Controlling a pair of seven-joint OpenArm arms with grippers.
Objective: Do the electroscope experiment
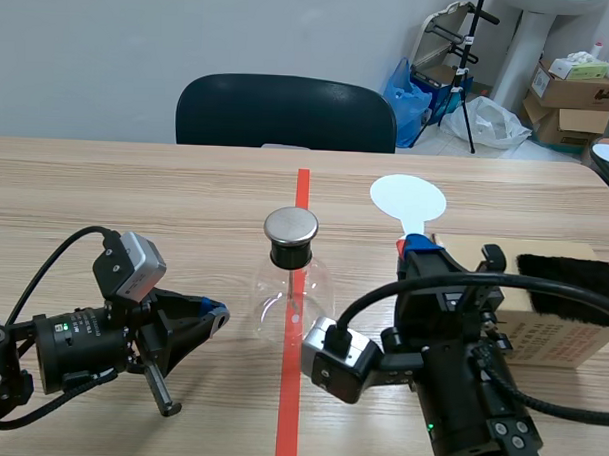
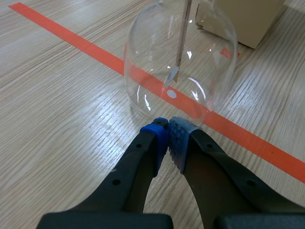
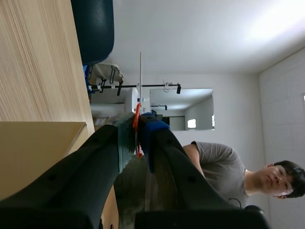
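Observation:
The electroscope is a clear glass flask (image 1: 287, 292) with a round metal cap (image 1: 290, 228), standing on the red tape line at mid-table. My left gripper (image 1: 213, 313) lies low on the table just left of it, shut on nothing. In the left wrist view the flask (image 2: 143, 71) stands right ahead of the shut fingertips (image 2: 167, 129), with its rod (image 2: 183, 33) and foil leaf (image 2: 172, 75) inside. My right gripper (image 1: 416, 247) is raised right of the flask, shut on the handle of a white round paddle (image 1: 409, 199). The paddle (image 3: 140, 81) shows edge-on between the fingers (image 3: 135, 133).
A cardboard box (image 1: 541, 326) with a black fur pad (image 1: 568, 277) on top sits at the right, close behind my right arm. A dark chair (image 1: 286, 112) stands across the table. A person (image 3: 228, 167) appears in the right wrist view.

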